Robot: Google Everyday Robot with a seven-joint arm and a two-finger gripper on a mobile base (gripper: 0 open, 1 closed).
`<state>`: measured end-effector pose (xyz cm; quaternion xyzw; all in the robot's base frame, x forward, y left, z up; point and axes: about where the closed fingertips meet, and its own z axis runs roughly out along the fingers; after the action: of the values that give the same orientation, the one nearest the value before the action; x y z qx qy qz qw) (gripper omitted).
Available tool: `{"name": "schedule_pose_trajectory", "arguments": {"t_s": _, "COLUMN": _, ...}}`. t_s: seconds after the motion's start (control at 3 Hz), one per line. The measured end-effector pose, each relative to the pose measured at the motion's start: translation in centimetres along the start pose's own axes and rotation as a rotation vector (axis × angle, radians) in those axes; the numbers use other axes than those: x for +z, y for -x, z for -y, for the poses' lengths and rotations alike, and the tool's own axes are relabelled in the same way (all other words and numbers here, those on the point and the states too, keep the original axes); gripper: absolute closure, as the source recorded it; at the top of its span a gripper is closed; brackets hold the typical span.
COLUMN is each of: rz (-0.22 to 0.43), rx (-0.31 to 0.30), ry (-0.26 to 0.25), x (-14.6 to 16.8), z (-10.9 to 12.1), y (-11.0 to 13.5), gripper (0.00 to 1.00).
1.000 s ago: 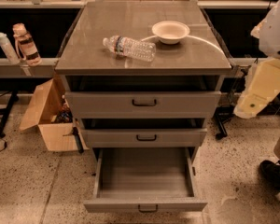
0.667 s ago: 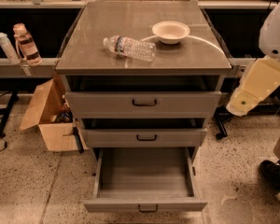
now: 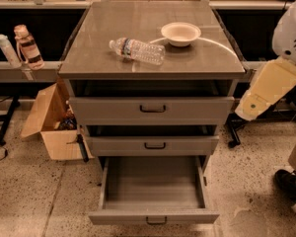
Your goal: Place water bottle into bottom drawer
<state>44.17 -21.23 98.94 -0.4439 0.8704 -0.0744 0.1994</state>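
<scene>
Risks: water bottle point(image 3: 137, 51) lies on side on cabinet worktop point(image 3: 113, 23). Round, ribbed, so likely rolls if nudged off-centre, maybe over front edge. White bowl point(image 3: 180, 33) near its base end; wide approach could knock it. Two upper drawers sit slightly pulled out above open, bare bottom drawer point(image 3: 153, 184); carried bottle could clip them on descent.

Arm: cream arm link point(image 3: 266, 90) hangs right of cabinet, angled down-left, well apart from bottle. Pincer out of frame; whether clenched or released, cannot tell.
</scene>
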Motion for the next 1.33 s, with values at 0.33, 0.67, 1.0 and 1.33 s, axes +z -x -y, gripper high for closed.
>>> {"name": "schedule_pose_trajectory", "arguments": {"t_s": 0.33, "rz": 0.028, "rx": -0.015, "ry": 0.002, "x": -0.3, "z": -0.6, "y": 1.3, "gripper": 0.0}}
{"name": "schedule_pose_trajectory", "arguments": {"t_s": 0.67, "rz": 0.049, "rx": -0.046, "ry": 0.008, "x": -0.4, "z": -1.5, "y": 2.9, "gripper": 0.0}}
{"name": "schedule_pose_trajectory", "arguments": {"t_s": 1.0, "rz": 0.05, "rx": -0.046, "ry": 0.007, "x": -0.4, "z": -1.5, "y": 2.9, "gripper": 0.0}}
{"name": "schedule_pose_trajectory", "arguments": {"t_s": 1.33, "rz": 0.075, "rx": -0.05, "ry": 0.005, "x": -0.2, "z": -1.9, "y": 5.1, "gripper": 0.0}}
